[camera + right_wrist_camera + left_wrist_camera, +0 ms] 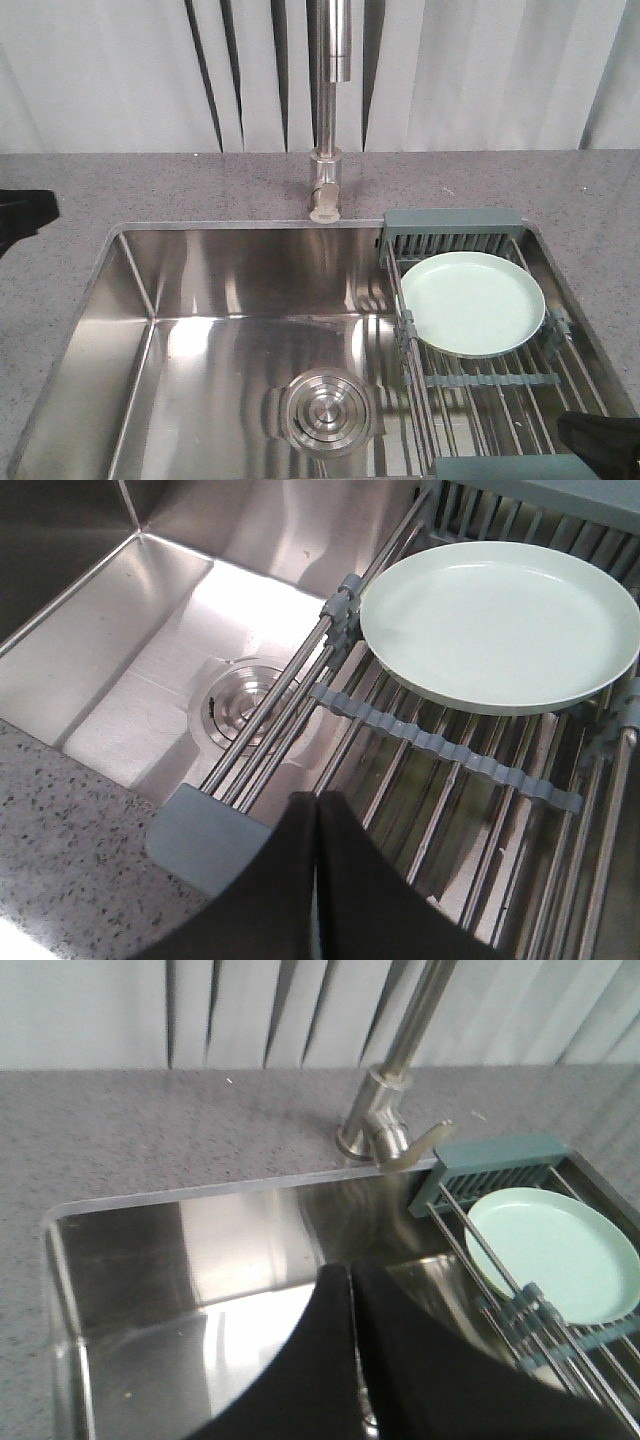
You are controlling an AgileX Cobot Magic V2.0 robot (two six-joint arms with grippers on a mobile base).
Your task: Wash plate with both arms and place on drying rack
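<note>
On drying rack [470, 385] over steel sink [200, 340]: mint-green plate [472, 303], flat, untouched. Both grippers' jaws closed, empty. Washing not begun; next, move left gripper to faucet.

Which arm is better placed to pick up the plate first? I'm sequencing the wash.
Probably the right. The right gripper hangs shut just over the drying rack, with the plate directly ahead. The left gripper, also shut, sits above the counter left of the sink, the plate off to its side.
</note>
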